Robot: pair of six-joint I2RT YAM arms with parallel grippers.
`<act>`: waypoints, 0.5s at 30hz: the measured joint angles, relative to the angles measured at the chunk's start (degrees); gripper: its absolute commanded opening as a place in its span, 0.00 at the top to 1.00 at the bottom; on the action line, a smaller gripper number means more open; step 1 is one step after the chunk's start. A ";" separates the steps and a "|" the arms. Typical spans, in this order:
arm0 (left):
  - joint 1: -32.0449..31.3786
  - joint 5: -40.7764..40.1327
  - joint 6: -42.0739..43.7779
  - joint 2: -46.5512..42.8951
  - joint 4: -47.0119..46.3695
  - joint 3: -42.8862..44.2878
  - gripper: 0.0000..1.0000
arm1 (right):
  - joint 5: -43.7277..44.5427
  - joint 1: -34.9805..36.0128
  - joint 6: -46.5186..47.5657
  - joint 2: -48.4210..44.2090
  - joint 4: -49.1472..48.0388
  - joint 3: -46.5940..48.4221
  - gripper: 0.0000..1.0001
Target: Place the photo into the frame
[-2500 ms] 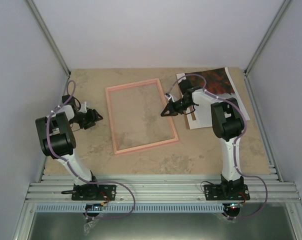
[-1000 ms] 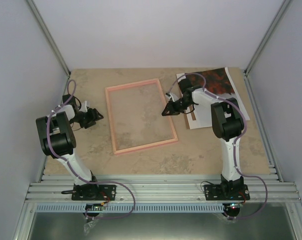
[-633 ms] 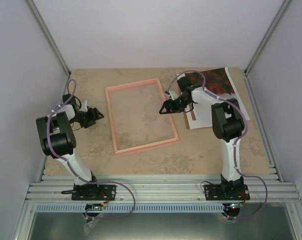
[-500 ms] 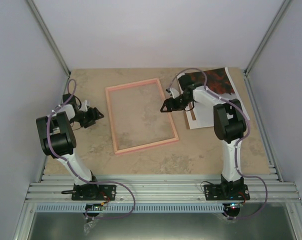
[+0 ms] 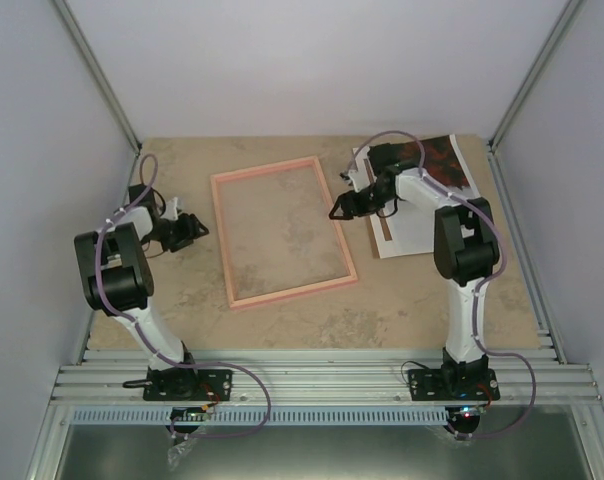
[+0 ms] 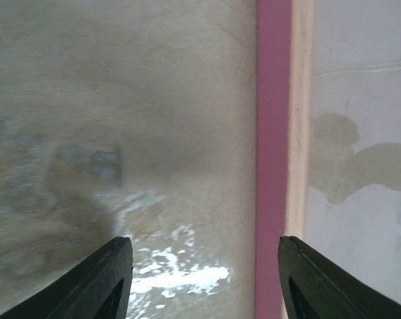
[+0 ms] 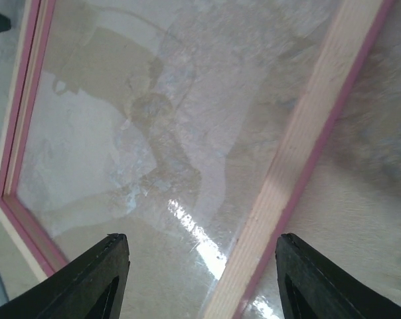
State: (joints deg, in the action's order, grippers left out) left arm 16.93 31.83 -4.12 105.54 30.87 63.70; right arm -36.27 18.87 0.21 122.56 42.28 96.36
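Observation:
The pink frame [image 5: 222, 240] lies flat in the middle of the table, its clear pane showing the tabletop through it. The photo [image 5: 440, 160], dark red-orange with a white border, lies at the back right, partly under my right arm. My right gripper [image 5: 334, 212] hovers open over the frame's right rail [image 7: 320, 126], empty [image 7: 200, 279]. My left gripper [image 5: 200, 228] sits open just left of the frame's left rail [image 6: 273, 133], with nothing between its fingers [image 6: 204, 279].
A brown cardboard strip [image 5: 384, 230] shows along the left edge of the white sheet under the photo. Grey walls close in the table [image 5: 282, 330] on three sides. An aluminium rail [image 5: 322, 385] with both arm bases runs along the near edge.
My right gripper has gone from shut to open, and that arm has swung slightly toward the back. The left arm has barely shifted. Frame and photo lie as before.

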 measured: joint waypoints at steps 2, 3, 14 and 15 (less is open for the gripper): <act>-0.90 0.33 0.61 0.00 0.00 0.00 0.44 | -1.99 0.07 0.24 1.11 -0.04 -0.42 0.39; -1.33 0.48 0.90 0.00 0.00 -0.02 0.46 | -2.89 0.11 0.33 1.68 0.02 -0.76 0.39; -2.40 0.07 2.40 0.68 -0.50 -0.42 0.56 | -11.45 -0.11 1.64 3.19 -0.22 -9.20 0.40; -2.40 -0.15 2.45 1.29 -0.48 -0.31 0.56 | -12.48 -0.09 1.68 2.95 -0.26 -10.05 0.40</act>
State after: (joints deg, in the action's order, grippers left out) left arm 14.52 31.68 -1.67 106.83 30.39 63.40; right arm -48.75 18.79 1.89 125.51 42.02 86.30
